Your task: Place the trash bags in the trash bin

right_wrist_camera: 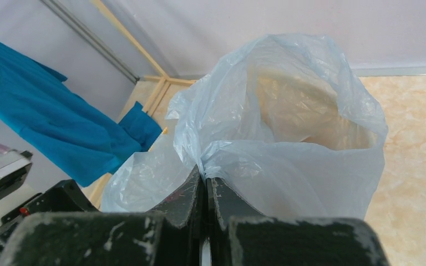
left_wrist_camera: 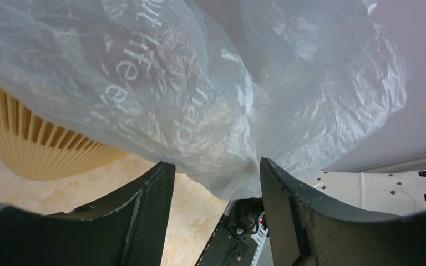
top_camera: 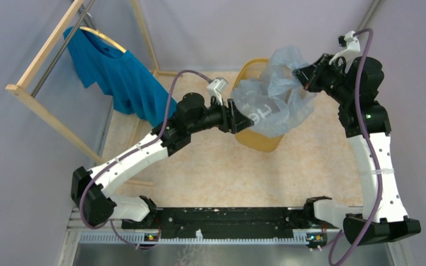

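The translucent pale grey-blue trash bag (top_camera: pixel 277 91) is spread open over the yellow-orange trash bin (top_camera: pixel 258 141) at the far middle of the floor and covers most of its rim. My right gripper (top_camera: pixel 302 77) is shut on the bag's upper edge and holds it up; in the right wrist view the jaws (right_wrist_camera: pixel 205 177) pinch a gathered fold of the bag (right_wrist_camera: pixel 288 138). My left gripper (top_camera: pixel 245 119) is open at the bin's left side. In the left wrist view a low fold of the bag (left_wrist_camera: pixel 211 94) hangs at the gripper's (left_wrist_camera: pixel 216 172) tips, with the bin's wall (left_wrist_camera: pixel 28 149) on the left.
A bright blue T-shirt (top_camera: pixel 116 72) hangs on a wooden rack (top_camera: pixel 39 58) at the back left; it also shows in the right wrist view (right_wrist_camera: pixel 50 127). Grey walls close in on both sides. The arms' black base rail (top_camera: pixel 222 219) runs along the near edge.
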Available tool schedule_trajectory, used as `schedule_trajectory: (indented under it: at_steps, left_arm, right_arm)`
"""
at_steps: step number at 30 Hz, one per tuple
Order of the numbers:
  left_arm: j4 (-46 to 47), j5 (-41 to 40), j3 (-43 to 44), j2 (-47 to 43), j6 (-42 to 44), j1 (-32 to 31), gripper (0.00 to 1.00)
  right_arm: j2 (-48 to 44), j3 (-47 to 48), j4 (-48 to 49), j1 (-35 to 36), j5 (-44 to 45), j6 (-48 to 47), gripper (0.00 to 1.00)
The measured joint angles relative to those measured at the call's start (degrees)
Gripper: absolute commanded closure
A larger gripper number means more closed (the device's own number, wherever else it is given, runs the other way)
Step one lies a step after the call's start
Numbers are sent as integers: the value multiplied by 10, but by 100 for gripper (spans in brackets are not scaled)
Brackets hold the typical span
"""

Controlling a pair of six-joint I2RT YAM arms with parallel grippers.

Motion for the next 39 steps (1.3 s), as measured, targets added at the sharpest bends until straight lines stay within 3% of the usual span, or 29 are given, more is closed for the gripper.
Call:
schedule_trajectory:
  at_steps: [4, 12, 18, 27, 39]
  left_arm:
    - [9, 4, 26, 29, 0, 0, 68]
    - [16, -15, 123, 72, 56, 0, 62]
    - [-15, -24, 281, 196, 115, 0, 60]
    - [-73, -52, 310, 313, 158, 2, 66]
    - [-143, -59, 331, 310, 187, 5, 17]
  right_arm:
    - [-2, 0, 1, 0, -3, 2, 100]
    - [-2, -1, 6, 0, -11, 5, 100]
    - [-2, -6, 12, 0, -17, 13, 100]
    - [-2, -19, 20, 0, -19, 15, 100]
    - [9, -51, 34, 0, -27, 17, 100]
